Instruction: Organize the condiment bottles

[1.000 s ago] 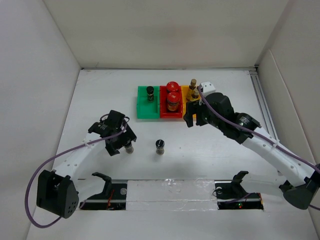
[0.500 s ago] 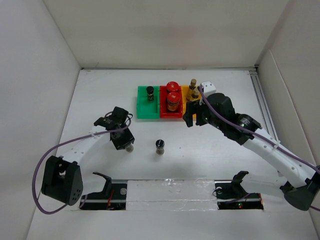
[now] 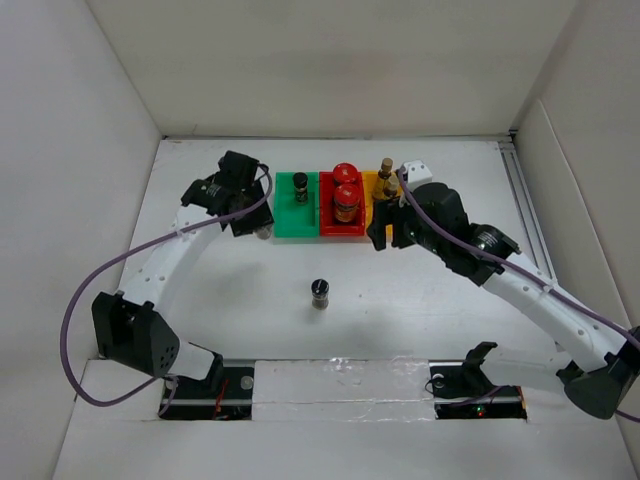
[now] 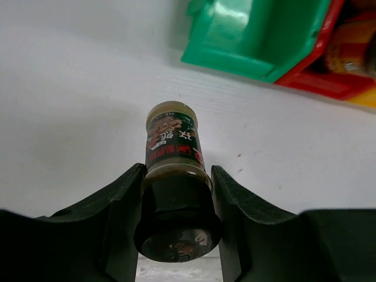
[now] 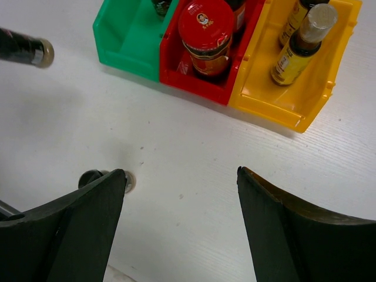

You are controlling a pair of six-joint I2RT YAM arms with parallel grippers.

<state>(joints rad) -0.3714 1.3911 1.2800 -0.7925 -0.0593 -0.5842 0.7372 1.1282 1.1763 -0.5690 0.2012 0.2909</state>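
Tabletop [image 4: 70, 106] gap between left fingers' [image 4: 114, 217] bottle [image 4: 171, 147] and green bin [image 4: 252, 35] edge

One short dark bottle [image 4: 171, 143] with a black cap is roughly upright, squeezed in the left pincer [image 4: 177, 176]. A second bottle [image 3: 319, 293] stands alone on the bench [image 3: 420, 300]. A third bottle [image 3: 300, 186] stands in the green bin [image 5: 126, 35]. Two red-capped jars [image 3: 347, 200] sit in the red bin [image 5: 200, 88], and two slim yellow bottles [image 5: 294, 53] in the yellow bin [image 5: 276, 106].
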